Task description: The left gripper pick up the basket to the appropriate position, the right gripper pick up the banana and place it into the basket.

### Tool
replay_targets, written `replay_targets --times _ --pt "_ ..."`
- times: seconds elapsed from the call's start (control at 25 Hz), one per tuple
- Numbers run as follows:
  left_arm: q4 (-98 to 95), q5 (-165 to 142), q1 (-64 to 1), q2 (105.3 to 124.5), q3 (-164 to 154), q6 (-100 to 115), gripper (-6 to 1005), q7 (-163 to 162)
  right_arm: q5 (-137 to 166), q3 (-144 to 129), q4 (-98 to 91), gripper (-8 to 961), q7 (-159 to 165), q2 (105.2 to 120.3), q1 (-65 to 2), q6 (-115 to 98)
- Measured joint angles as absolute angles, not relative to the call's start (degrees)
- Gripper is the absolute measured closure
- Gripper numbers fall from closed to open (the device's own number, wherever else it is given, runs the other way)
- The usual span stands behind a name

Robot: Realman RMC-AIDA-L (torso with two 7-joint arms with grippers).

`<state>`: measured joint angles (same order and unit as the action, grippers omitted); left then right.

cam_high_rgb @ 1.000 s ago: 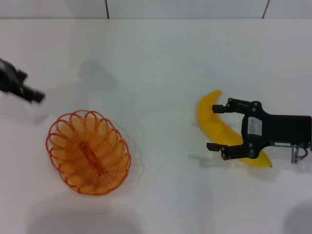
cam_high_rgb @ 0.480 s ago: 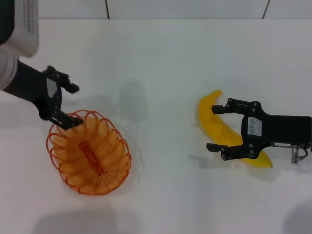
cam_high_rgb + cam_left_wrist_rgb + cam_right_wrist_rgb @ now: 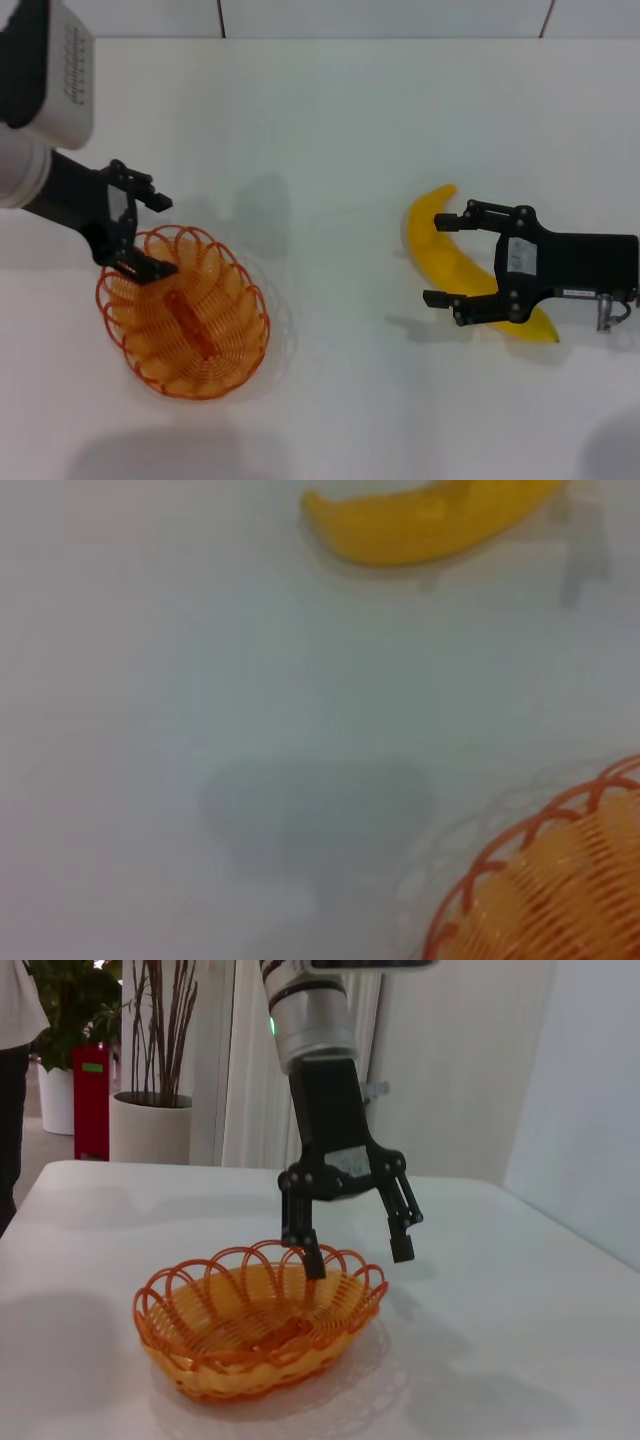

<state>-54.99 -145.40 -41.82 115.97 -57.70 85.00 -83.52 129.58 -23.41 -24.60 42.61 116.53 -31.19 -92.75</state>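
Left gripper (image 3: 145,235) angled down at the far rim of the orange wire basket (image 3: 185,315), jaws spread; one finger (image 3: 308,1250) dips just inside the rim, the other (image 3: 402,1230) hangs outside. Nothing gripped. Right gripper (image 3: 450,262) sits low over the white table (image 3: 330,120), fingers wide apart, hovering above the banana, not clamped.

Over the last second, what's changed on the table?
The left gripper swung in from the table's left edge and now straddles the basket's far rim, fingers open, one inside, one outside; nothing gripped yet. The right gripper stayed open above the banana, and basket and banana haven't moved.
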Motion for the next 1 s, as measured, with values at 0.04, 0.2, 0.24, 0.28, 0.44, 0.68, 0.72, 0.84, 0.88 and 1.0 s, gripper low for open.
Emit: replay_targets --times 0.04,0.2,0.24,0.28,0.44,0.68,0.72,0.84,0.88,1.0 --pt "-53.5 -145.4 -42.3 116.0 -57.8 84.0 125 -83.1 129.6 -23.4 -24.6 62 42.6 116.54 -31.2 -92.7" --pt "-50.0 -145.5 -43.8 115.99 -57.9 81.4 164 -82.3 129.6 -23.4 -24.5 62 42.6 116.54 -31.7 -92.6" --pt "-49.4 -145.5 -44.1 115.97 -57.8 81.0 173 -82.2 129.6 -23.4 -24.5 62 42.6 116.54 -31.8 -92.6" --pt "-49.2 -145.5 -44.2 116.01 -57.7 80.7 183 -82.2 129.6 -23.4 -24.4 62 42.6 116.54 -31.9 -92.6" --pt "-49.2 -145.9 -44.2 116.22 -58.1 80.2 221 -82.2 129.6 -23.4 -24.5 62 42.6 116.58 -31.9 -92.8" --pt "-49.1 -146.0 -44.1 116.36 -58.3 79.7 337 -82.4 129.5 -23.4 -24.5 63 42.6 116.64 -31.9 -92.7" --pt "-49.1 -146.0 -44.2 116.37 -58.4 79.6 340 -82.6 129.5 -23.4 -24.5 63 42.6 116.63 -31.9 -92.7" --pt "-49.1 -146.4 -44.3 116.37 -59.3 79.4 347 -83.2 129.5 -23.4 -24.4 63 42.6 116.63 -31.9 -92.6" --pt "-49.1 -146.5 -44.3 116.37 -59.8 79.2 350 -83.6 129.5 -23.4 -24.4 63 42.6 116.63 -31.9 -92.6" --pt "-49.1 -146.8 -44.4 116.32 -60.4 78.1 596 -85.2 129.5 -23.3 -24.3 63 42.6 116.58 -31.9 -92.6"
